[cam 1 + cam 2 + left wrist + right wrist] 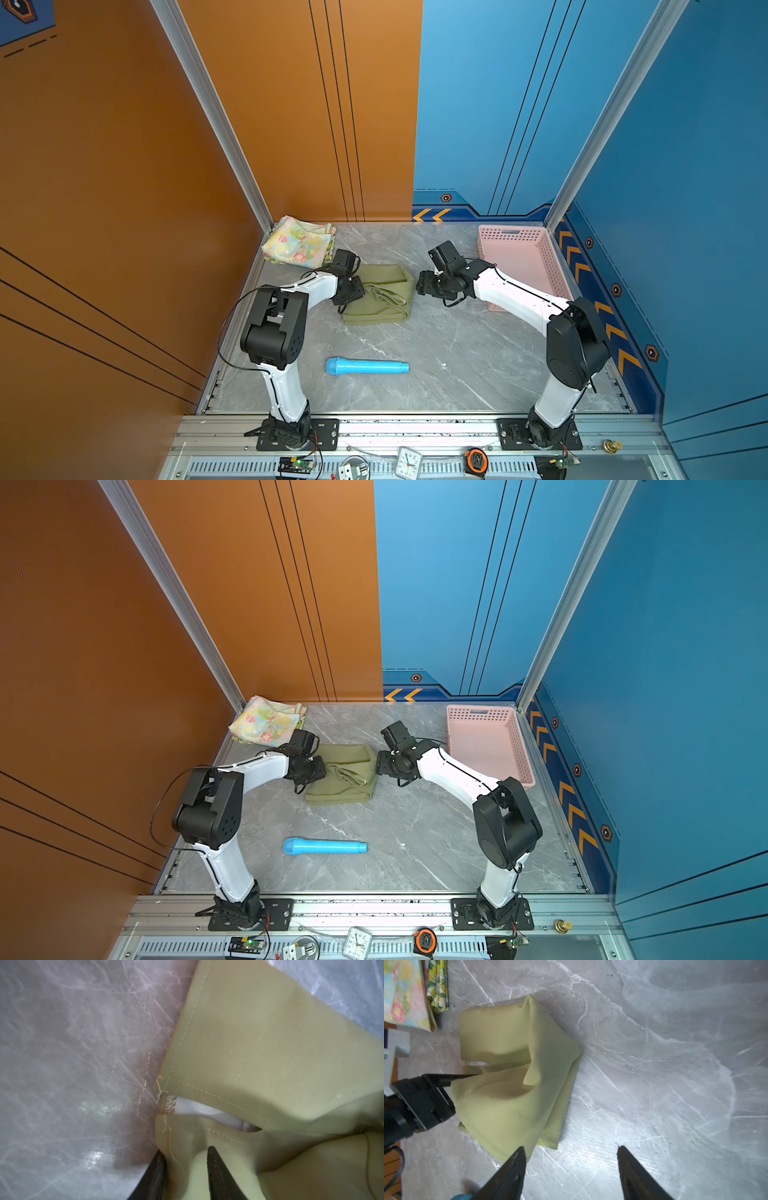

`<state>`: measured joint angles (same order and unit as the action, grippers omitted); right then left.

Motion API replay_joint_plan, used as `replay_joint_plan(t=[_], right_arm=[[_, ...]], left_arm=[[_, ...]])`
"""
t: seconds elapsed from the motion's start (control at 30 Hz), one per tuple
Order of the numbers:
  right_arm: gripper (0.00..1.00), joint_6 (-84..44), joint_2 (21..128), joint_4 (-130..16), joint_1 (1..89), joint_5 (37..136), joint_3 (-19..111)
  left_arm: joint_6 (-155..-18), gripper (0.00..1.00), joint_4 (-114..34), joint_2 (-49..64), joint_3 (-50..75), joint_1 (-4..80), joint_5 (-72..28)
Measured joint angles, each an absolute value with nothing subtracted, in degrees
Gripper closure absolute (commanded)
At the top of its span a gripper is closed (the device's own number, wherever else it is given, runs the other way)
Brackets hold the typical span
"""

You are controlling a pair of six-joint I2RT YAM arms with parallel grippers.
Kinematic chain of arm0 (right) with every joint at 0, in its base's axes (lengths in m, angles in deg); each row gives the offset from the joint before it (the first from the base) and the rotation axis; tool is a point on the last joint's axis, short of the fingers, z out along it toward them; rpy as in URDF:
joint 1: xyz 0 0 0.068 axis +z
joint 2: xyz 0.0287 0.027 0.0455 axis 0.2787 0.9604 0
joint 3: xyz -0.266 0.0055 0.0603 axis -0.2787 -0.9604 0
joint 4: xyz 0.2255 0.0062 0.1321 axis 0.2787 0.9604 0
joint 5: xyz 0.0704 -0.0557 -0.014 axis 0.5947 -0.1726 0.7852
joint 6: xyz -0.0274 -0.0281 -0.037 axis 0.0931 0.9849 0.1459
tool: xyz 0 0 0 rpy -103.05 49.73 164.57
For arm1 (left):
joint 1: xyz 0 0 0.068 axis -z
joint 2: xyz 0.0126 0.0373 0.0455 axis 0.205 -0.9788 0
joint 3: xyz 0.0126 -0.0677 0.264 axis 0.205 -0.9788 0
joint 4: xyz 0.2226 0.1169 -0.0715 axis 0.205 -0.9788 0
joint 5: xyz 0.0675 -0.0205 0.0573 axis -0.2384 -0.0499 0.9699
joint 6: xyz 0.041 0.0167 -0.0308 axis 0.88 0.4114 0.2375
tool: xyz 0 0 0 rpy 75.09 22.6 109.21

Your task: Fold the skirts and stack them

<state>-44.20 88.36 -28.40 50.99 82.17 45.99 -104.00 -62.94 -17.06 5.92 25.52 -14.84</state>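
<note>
The plain olive green skirt [380, 297] [343, 779] lies loosely folded in the middle of the marble table. My left gripper [360, 291] [185, 1149] is at its left edge, open a little, and a fold of olive cloth [259, 1047] lies loose between the fingers. My right gripper [419, 286] [571, 1151] stands open over bare table just off the skirt's right edge [512, 1088], holding nothing. The pastel flowered skirt [297, 245] [266, 722] is folded in the back left corner. Under it the lemon-print skirt [438, 985] peeks out.
A pink lattice basket [511, 233] [482, 712] stands at the back right, beside the right arm. A blue tube-shaped object [365, 366] [324, 846] lies near the front middle. Walls close in the left, back and right.
</note>
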Motion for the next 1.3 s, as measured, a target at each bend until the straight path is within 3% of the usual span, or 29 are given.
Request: replay_joint_plan(t=[0.27,0.7,0.8,0.87,0.9,0.97,1.0,1.07,1.2,1.27,1.3], right_arm=[[0.13,-62.38,88.53,-40.88,52.17,86.67,38.21],[0.17,-82.12,92.9,-52.62,54.57,87.16,38.17],[0.29,-84.78,93.99,-54.15,55.23,87.31,38.17],[0.47,-86.1,94.58,-54.93,55.51,87.4,38.19],[0.64,-86.53,94.91,-55.24,55.58,87.59,38.25],[0.85,-86.51,95.5,-55.28,55.51,88.38,38.8],[0.94,-86.31,95.68,-55.24,55.34,88.75,39.22],[1.0,-85.02,95.68,-54.8,54.57,89.89,40.11],[1.0,-79.71,95.57,-53.25,50.29,94.43,40.57],[0.83,-75.95,95.46,-51.63,46.88,96.73,40.24],[0.68,-73.35,95.39,-50.08,44.71,97.87,40.13]], left_arm=[[-103.84,0.65,-62.99,-17.06,5.92,25.44,-14.84],[-103.82,0.65,-63.03,-17.06,5.96,25.39,-14.86],[-103.84,0.66,-63.03,-17.06,5.96,25.39,-14.86],[-103.82,0.66,-63.05,-17.08,5.96,25.39,-14.86],[-103.82,0.67,-63.05,-17.1,5.96,25.39,-14.86],[-103.82,0.67,-63.1,-17.12,5.96,25.39,-14.84],[-103.82,0.68,-63.1,-17.17,5.96,25.39,-14.84],[-103.82,0.68,-63.12,-17.17,5.96,25.37,-14.84],[-103.82,0.68,-63.16,-17.17,5.96,25.22,-14.86],[-103.82,0.68,-63.16,-17.17,5.96,25.15,-14.91],[-103.82,0.68,-63.16,-17.19,5.96,25.0,-14.95]])
